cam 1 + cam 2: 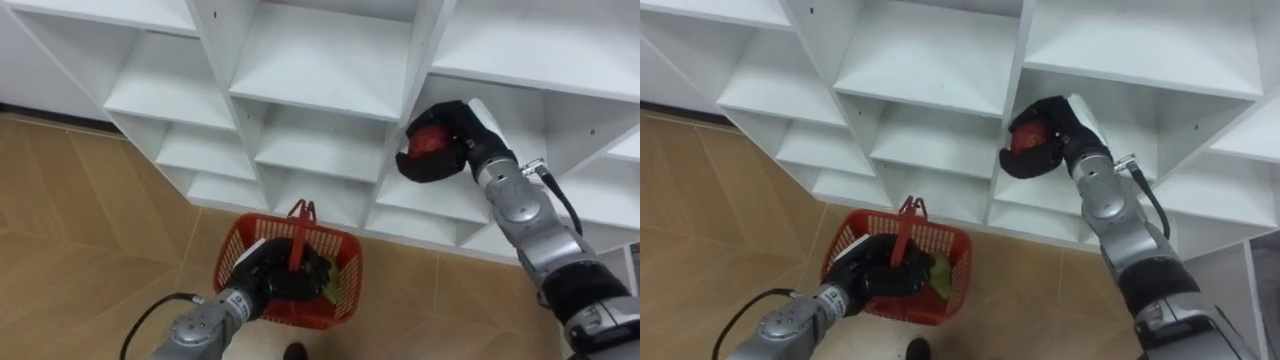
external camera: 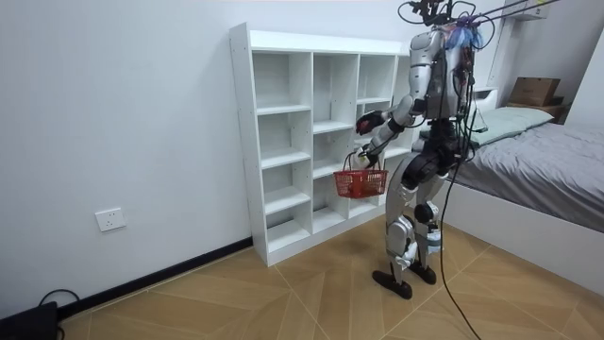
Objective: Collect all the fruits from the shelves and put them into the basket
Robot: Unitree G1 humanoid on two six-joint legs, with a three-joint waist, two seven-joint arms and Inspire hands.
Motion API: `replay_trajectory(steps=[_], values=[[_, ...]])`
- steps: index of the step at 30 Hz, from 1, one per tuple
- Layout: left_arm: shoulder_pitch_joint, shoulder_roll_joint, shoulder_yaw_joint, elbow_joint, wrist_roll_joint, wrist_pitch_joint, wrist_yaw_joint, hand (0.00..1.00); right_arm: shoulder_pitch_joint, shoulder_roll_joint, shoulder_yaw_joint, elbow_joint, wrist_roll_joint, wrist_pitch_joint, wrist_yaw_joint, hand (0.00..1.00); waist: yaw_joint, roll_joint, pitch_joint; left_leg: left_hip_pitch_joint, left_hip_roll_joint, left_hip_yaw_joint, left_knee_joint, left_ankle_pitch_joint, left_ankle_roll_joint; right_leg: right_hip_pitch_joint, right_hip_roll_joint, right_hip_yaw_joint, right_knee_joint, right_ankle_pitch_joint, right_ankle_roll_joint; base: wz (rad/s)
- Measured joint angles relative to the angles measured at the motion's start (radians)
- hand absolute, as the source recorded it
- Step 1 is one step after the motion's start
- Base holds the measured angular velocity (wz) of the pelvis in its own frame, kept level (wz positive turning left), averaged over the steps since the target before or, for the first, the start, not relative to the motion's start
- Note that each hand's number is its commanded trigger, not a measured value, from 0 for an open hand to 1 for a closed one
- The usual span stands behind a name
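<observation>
- The step in hand is judged to be the carrying of a picked fruit from the closet (image 1: 320, 60) to the basket (image 1: 352, 280).
- A red fruit (image 1: 430, 140) is grasped in the right hand (image 1: 458, 125), with the fingers clenched round it, just in front of a compartment in the closet's third column from the left.
- The basket is hung from the left hand (image 1: 262, 275), whose fingers are wrapped round the upright handle (image 1: 300, 225), low before the closet and above the wooden floor.
- Something green (image 1: 330, 288) is seen inside the basket; what else lies there cannot be told, as the hand covers much of it.
- Next, the right hand is probably to be lowered over the basket's open side, clear of the handle, and the fruit released there.
- The compartments in view are seen bare.
</observation>
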Motion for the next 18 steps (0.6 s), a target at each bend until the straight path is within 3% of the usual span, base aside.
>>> replay_trajectory(steps=[3, 5, 8, 13, 18], values=[[0.001, 0.001, 0.005, 0.000, 0.000, -0.001, -0.001, 1.00, 0.033, 0.000, 0.004, -0.072, 0.003, -0.002, 0.017, 1.00, -0.008, 0.002, -0.0053, 0.023, -0.001, 0.003, -0.008, 0.000, 0.000, 0.020, 0.001, 0.004, -0.005, 0.000, 0.001, -0.03], [0.025, 0.000, 0.023, -0.002, 0.000, -0.001, -0.001, 1.00, 0.093, -0.003, 0.001, -0.123, 0.037, -0.014, 0.031, 1.00, -0.026, 0.004, -0.0187, 0.046, 0.002, -0.001, -0.014, 0.000, 0.000, 0.059, 0.010, 0.004, -0.039, 0.008, 0.006, 0.05], [0.045, 0.001, 0.049, -0.011, -0.002, -0.001, 0.000, 1.00, 0.177, -0.001, 0.001, -0.145, 0.067, -0.018, 0.051, 1.00, -0.034, 0.008, -0.0280, 0.095, 0.002, 0.001, -0.037, 0.000, 0.000, 0.114, 0.014, 0.003, -0.078, 0.019, 0.011, -0.03], [0.047, -0.003, 0.066, -0.061, 0.001, -0.039, 0.001, 1.00, 0.243, 0.000, 0.000, -0.176, 0.080, -0.018, 0.097, 1.00, -0.055, 0.008, -0.0287, 0.117, -0.001, 0.005, -0.045, -0.002, 0.003, 0.130, 0.014, 0.009, -0.086, 0.024, 0.016, -0.04], [0.070, -0.006, 0.087, -0.070, 0.005, -0.041, -0.014, 1.00, 0.312, 0.006, -0.005, -0.239, 0.083, -0.020, 0.133, 1.00, -0.078, 0.007, -0.0290, 0.191, -0.002, 0.015, -0.078, -0.002, 0.002, 0.195, 0.015, 0.013, -0.105, 0.022, 0.019, -0.05]])
